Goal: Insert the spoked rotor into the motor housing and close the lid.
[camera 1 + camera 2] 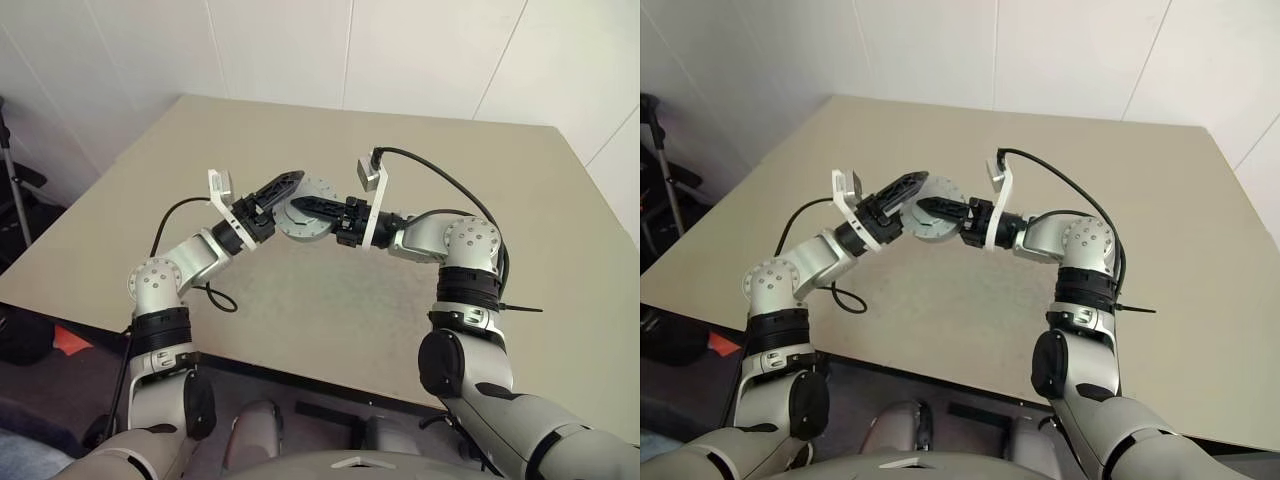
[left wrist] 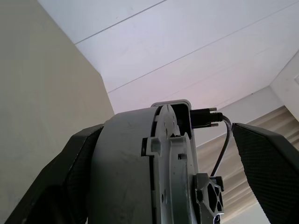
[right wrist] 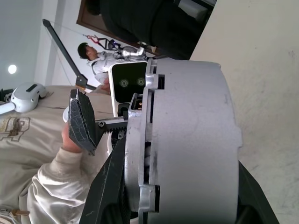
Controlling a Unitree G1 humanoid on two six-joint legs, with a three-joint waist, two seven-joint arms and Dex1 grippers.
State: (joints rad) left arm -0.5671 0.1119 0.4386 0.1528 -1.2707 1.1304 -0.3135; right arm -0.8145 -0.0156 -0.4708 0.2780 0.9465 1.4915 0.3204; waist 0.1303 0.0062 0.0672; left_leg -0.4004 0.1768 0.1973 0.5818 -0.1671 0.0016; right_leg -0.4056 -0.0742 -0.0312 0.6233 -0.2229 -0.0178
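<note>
Above the bare beige desk (image 1: 330, 310), the round grey metal motor housing (image 1: 305, 210) hangs in mid-air, clamped from its right by the right pincer (image 1: 300, 207), with the left pincer (image 1: 290, 181) spread wide around its left side.

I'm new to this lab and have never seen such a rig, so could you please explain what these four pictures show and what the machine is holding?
This is a humanoid robot with two arms, each ending in a two-fingered black pincer. The two wide pictures come from a camera on its head, looking down over its arms at a beige table. The other two come from cameras on its wrists, looking along the fingers.

Between the arms, lifted above the table, is a round grey motor housing. The right pincer grips it across its body. The left pincer stands wide open around it, one finger against the housing, the other apart. A person in a light jacket shows behind in the right wrist picture.
</note>
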